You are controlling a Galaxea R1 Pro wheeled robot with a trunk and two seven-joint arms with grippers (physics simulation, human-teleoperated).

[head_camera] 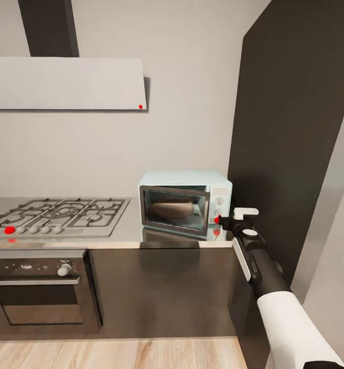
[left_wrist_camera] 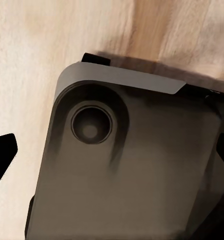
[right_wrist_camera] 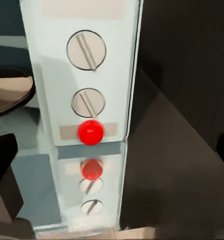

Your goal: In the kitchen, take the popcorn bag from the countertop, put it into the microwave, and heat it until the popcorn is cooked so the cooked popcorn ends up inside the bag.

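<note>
The pale mint-blue microwave [head_camera: 185,202] stands on the grey countertop [head_camera: 126,234] against the dark tall cabinet. Its dark glass door stands slightly open, and the tan popcorn bag [head_camera: 172,209] shows behind the glass. My right gripper [head_camera: 224,221] is at the microwave's lower right corner, just in front of the red button [head_camera: 216,220]. The right wrist view faces the control panel with two round knobs [right_wrist_camera: 86,50] and the red button [right_wrist_camera: 90,132]; the right gripper [right_wrist_camera: 112,155] is open, its dark fingertips [right_wrist_camera: 2,162] spread wide. The left gripper [left_wrist_camera: 112,150] hangs open.
A gas hob [head_camera: 59,214] lies left of the microwave, with a built-in oven [head_camera: 36,287] below and a hood [head_camera: 64,82] above. The dark tall cabinet [head_camera: 295,128] walls off the right side. The left wrist view looks down on my dark base [left_wrist_camera: 127,165] and wooden floor [left_wrist_camera: 37,45].
</note>
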